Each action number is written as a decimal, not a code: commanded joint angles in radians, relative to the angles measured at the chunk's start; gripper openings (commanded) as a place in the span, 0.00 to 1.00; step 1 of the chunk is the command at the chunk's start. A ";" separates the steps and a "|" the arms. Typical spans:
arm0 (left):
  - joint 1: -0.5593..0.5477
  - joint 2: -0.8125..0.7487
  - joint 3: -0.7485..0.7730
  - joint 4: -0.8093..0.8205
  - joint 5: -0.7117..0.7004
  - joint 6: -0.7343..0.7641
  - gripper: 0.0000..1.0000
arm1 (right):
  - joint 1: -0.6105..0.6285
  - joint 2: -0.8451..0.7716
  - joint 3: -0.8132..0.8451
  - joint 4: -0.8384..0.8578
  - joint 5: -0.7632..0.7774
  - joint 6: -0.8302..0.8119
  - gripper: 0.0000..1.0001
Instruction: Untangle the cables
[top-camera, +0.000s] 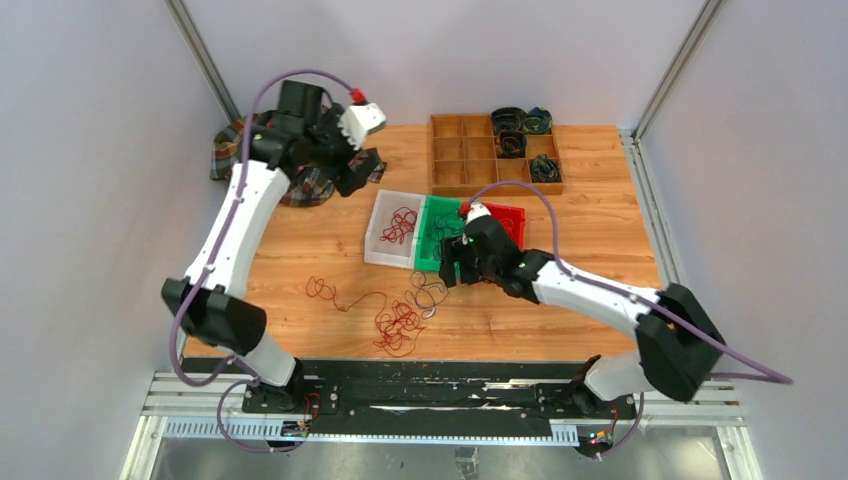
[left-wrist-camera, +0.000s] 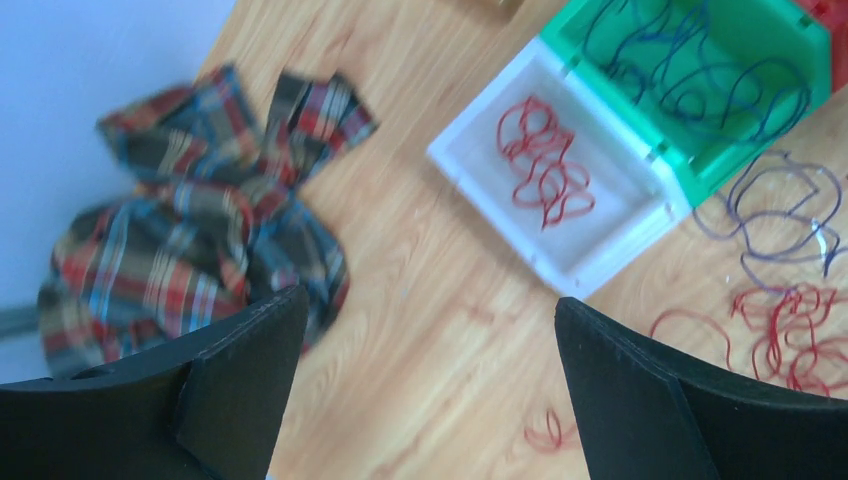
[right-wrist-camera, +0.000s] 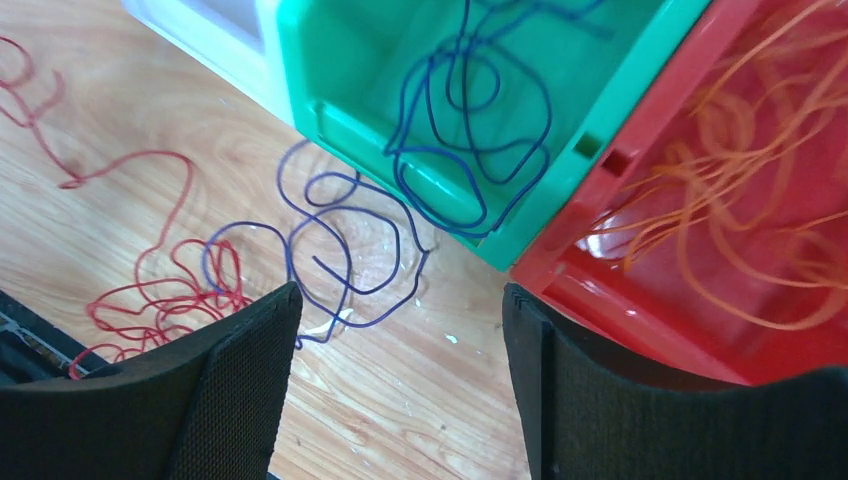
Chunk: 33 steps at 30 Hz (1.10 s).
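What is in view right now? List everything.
table: one, wood, under all
white bin: one, white, centre
green bin: one, green, against white bin's right
red bin: one, red, against green bin's right
red cable: count unclear, red, in white bin
blue cables: count unclear, blue, in green bin
orange cables: count unclear, orange, in red bin
loose red cables: tangle, red, on table before bins
loose blue cable: count unclear, blue, on table by green bin
tray: one, wood, far right
coils: four, dark, in tray's right compartments
cloth: one, plaid, far left
left tool: one, black, open, by cloth
right tool: one, black, open, over loose blue cable
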 joint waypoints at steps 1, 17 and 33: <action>0.097 -0.099 -0.064 -0.169 -0.016 -0.026 0.98 | 0.017 0.136 0.039 0.013 -0.100 0.114 0.72; 0.151 -0.309 -0.338 -0.221 -0.009 0.030 0.98 | 0.034 0.296 0.122 0.045 -0.105 0.086 0.11; 0.153 -0.309 -0.267 -0.221 -0.078 0.084 0.98 | 0.029 -0.005 0.408 -0.140 0.012 -0.060 0.01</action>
